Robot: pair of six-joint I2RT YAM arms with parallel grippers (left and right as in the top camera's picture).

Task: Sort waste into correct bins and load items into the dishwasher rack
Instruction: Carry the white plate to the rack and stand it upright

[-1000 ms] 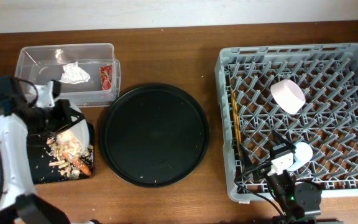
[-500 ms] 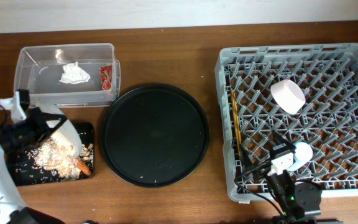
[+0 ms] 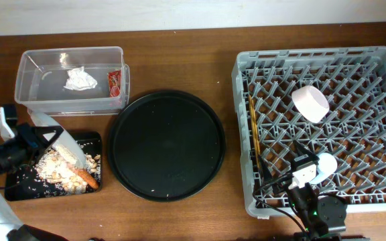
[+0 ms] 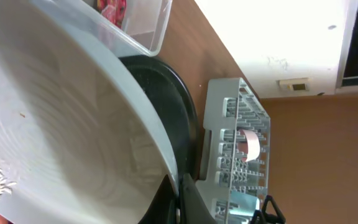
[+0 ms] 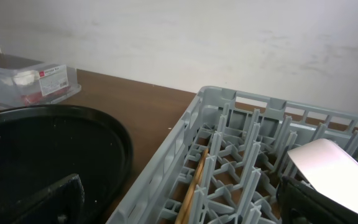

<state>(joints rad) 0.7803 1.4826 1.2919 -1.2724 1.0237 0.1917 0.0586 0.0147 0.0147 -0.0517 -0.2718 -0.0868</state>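
Observation:
My left gripper [image 3: 39, 137] is shut on the rim of the pale grey plate [image 3: 66, 146] and holds it steeply tilted over the flat black tray [image 3: 19, 191]. Rice scraps [image 3: 55, 167] and the carrot piece [image 3: 86, 177] lie on that tray. In the left wrist view the plate [image 4: 61, 124] fills the left part of the frame, with the jaws [image 4: 179, 194] pinching its edge. The clear tub [image 3: 29, 63] holds the napkin [image 3: 80, 79] and the red wrapper [image 3: 114, 82]. The dishwasher rack [image 3: 243, 80] holds the white bowl [image 3: 310, 104], the light-blue cup [image 3: 326, 163] and the chopsticks [image 3: 252, 130]. My right gripper [image 3: 290, 167] is open and empty over the rack's front.
The large round black tray [image 3: 166, 144] lies between the bins and the rack. In the right wrist view the open fingers [image 5: 185, 205] frame the rack wall [image 5: 173, 155], the chopsticks [image 5: 194, 180] and a pale vessel [image 5: 328, 163] at the right.
My left arm has drawn back to the left with the plate. The scraps that lay against the plate now lie spread on the flat black tray. The right arm has not moved.

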